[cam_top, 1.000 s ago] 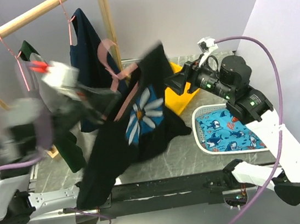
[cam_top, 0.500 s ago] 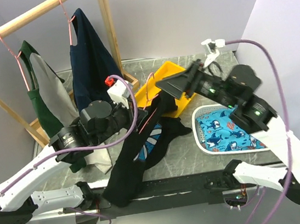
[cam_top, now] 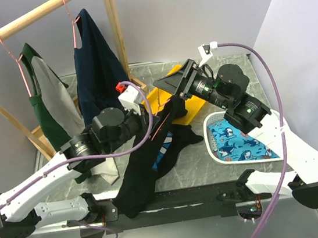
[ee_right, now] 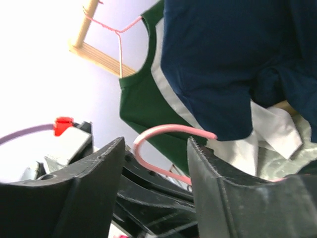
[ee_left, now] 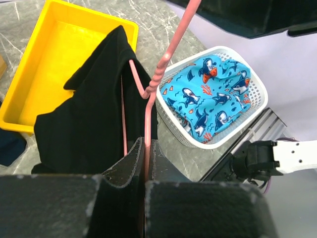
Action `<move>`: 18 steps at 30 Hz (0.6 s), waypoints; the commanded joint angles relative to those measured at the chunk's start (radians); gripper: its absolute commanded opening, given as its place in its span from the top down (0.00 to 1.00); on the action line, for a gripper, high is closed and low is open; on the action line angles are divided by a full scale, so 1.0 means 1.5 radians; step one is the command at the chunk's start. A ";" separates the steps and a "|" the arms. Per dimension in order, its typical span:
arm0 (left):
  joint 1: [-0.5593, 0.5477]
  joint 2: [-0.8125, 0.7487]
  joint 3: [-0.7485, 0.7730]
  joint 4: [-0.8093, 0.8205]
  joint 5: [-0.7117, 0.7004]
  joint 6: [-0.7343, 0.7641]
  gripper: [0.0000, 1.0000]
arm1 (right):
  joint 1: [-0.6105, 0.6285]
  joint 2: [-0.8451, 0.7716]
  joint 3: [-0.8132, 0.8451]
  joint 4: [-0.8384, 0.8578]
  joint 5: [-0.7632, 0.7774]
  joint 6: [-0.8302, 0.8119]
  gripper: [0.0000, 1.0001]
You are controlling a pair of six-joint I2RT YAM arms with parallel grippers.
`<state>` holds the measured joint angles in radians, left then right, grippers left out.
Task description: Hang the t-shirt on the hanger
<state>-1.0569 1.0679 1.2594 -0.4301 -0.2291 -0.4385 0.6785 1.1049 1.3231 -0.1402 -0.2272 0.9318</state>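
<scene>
The left gripper (ee_left: 147, 163) is clamping the pink hanger (ee_left: 166, 64) — the black t-shirt (ee_left: 89, 124) is draping from it — while the right gripper (ee_right: 156, 143), fingers apart, is hovering near its hook.

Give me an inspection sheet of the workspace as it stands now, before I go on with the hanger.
Surface: grey marbled table, crowded toward the middle.
Job's things: black t-shirt hangs in a long fold from the pink hanger; whether both shoulders are seated cannot be told.
Clutter: yellow tray; white basket holding a blue shark-print cloth.
Grippers: left gripper shut on the hanger's wire; right gripper open, facing the hanger's hook.
Cables: purple cable arcs over the right arm; second purple cable loops at the left wrist, close to the shirt.
Surroundings: wooden rail carrying a navy shirt and a green-and-grey shirt.
</scene>
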 commanded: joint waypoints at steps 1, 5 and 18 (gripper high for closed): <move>0.002 0.010 -0.004 0.061 -0.017 0.009 0.99 | 0.005 0.015 0.004 0.059 0.005 0.030 0.43; 0.002 0.019 -0.010 0.060 -0.016 0.014 0.99 | 0.005 0.026 0.010 0.047 0.022 0.018 0.54; 0.003 0.027 0.065 -0.069 -0.026 -0.010 0.29 | 0.003 0.071 0.098 -0.044 0.002 -0.092 1.00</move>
<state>-1.0523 1.1492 1.2804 -0.4740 -0.2623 -0.4358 0.6853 1.2098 1.3975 -0.2070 -0.2283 0.8833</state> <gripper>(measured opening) 0.613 0.046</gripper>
